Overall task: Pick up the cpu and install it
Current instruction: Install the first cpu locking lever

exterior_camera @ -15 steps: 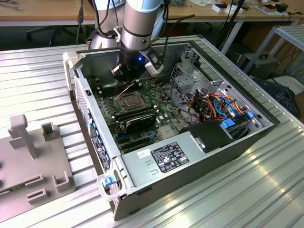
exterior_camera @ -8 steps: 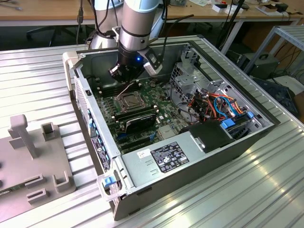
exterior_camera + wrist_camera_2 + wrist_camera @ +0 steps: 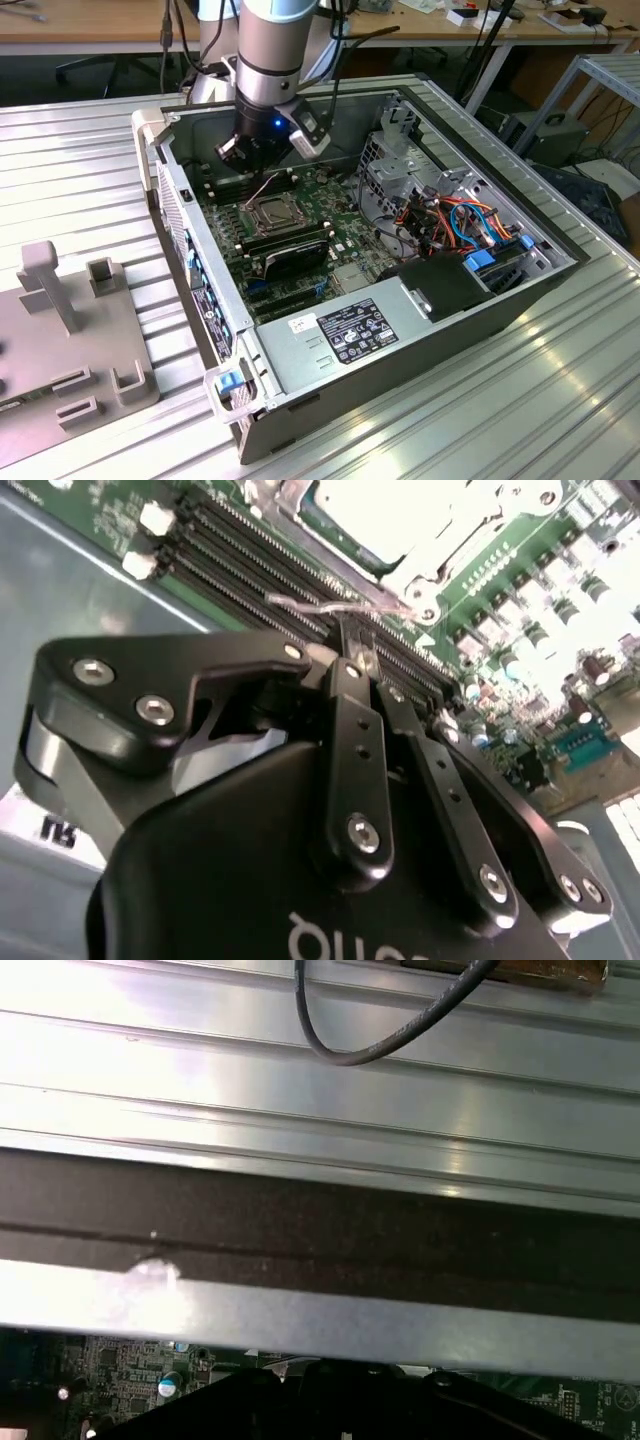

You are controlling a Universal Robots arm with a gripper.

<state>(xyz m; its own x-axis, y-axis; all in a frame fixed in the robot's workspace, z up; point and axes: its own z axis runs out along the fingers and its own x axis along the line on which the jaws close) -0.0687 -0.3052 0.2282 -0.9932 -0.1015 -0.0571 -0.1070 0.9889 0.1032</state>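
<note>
With the cpu (image 3: 268,212) seen seated in the motherboard socket (image 3: 290,218), the gripper (image 3: 362,660) is held just beside it, jaws pressed together empty, suggesting installation is nearly completed.

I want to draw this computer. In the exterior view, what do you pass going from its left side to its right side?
Grey plastic fixture → computer case's wall → cpu in its socket, below the gripper → orange and blue cables → ribbed metal table.
</note>
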